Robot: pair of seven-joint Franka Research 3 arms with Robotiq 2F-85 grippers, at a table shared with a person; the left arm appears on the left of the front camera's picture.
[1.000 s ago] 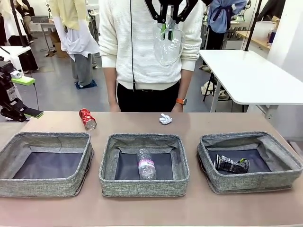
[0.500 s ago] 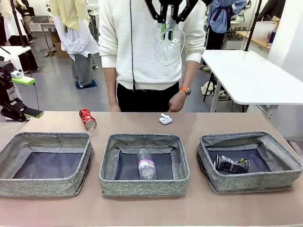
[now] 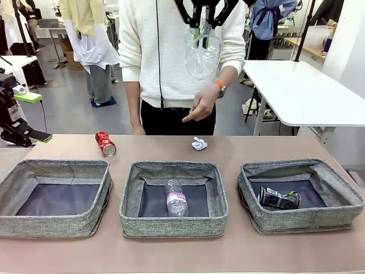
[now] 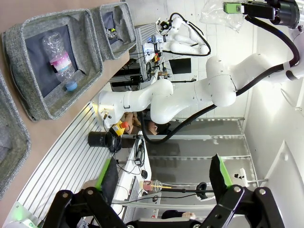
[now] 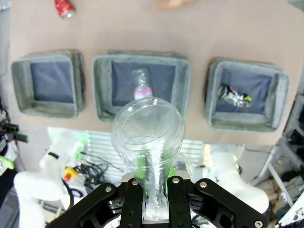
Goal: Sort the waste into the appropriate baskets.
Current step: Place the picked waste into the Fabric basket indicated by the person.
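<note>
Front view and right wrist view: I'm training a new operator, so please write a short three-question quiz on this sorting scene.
1. True or false: the red soda can lies inside the left basket.
2. What does the right end effector hold? A) paper wad B) clear plastic cup C) crushed can
3. Fill in: the clear plastic bottle lies in the ___ basket.
Key: 1 false, it lies on the table behind that basket; 2 B; 3 middle basket.
</note>
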